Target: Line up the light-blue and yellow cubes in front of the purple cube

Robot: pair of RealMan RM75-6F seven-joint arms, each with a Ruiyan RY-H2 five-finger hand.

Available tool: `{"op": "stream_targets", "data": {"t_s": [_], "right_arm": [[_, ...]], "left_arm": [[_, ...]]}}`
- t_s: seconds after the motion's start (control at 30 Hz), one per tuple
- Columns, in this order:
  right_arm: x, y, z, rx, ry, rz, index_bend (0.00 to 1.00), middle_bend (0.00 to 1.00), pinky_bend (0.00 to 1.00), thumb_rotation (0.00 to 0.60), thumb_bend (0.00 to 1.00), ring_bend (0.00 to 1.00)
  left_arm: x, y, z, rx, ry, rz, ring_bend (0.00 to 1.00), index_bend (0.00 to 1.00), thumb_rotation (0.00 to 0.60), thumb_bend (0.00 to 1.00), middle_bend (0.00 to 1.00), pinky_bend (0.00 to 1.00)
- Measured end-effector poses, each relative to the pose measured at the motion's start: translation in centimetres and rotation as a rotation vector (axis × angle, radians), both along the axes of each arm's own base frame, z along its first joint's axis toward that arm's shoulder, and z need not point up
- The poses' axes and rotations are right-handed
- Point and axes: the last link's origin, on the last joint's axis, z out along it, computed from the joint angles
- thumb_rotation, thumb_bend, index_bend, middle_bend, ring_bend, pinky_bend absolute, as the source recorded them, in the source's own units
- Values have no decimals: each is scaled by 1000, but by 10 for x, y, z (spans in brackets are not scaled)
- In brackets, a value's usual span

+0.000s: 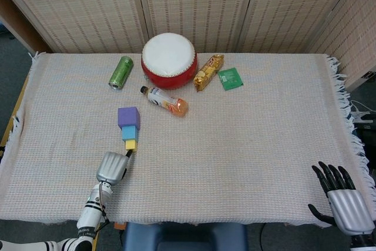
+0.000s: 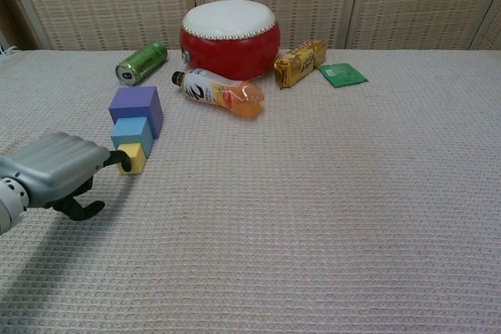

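Here, nearest the front edge of the worktop (image 1: 247, 163), which is covered with a pale woven cloth, the right hand (image 1: 342, 198) sits at the front right corner, holding nothing, its dark fingers (image 1: 329, 176) spread and pointing toward the back. It shows only in the head view.

Toward the front left, the left hand (image 2: 55, 174) lies low over the cloth with its grey back upward and its fingers curled in; one dark fingertip (image 2: 123, 163) reaches forward and touches the near side of the yellow cube (image 2: 134, 158). Nothing is held in that hand. In the head view the same hand (image 1: 113, 167) sits just in front of the cubes.

The three cubes stand in a short row running away from the front edge, left of the worktop's middle. The yellow cube is nearest, the light-blue cube (image 2: 131, 132) is just behind it and touching it, and the purple cube (image 2: 136, 107), the largest, is behind that, touching the light-blue one.

Farther back, an orange drink bottle (image 2: 221, 93) lies on its side. Behind it, near the back edge, stands a red drum (image 2: 230, 38) with a white top. A green can (image 2: 142, 62) lies on its side to the drum's left. To the drum's right lie a yellow snack packet (image 2: 300, 62) and then a small green sachet (image 2: 342, 75).
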Motion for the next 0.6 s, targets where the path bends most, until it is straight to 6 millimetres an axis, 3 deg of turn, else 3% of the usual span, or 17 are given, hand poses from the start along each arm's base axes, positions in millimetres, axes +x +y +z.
{"op": "stream_targets", "data": {"t_s": [0.6], "right_arm": [[0,0,1,-3,-1,0,0,0,0,462,26,0]], "left_arm": [[1,0,1,6,-6,-3,1000,244,600,392,1000,1000]]}}
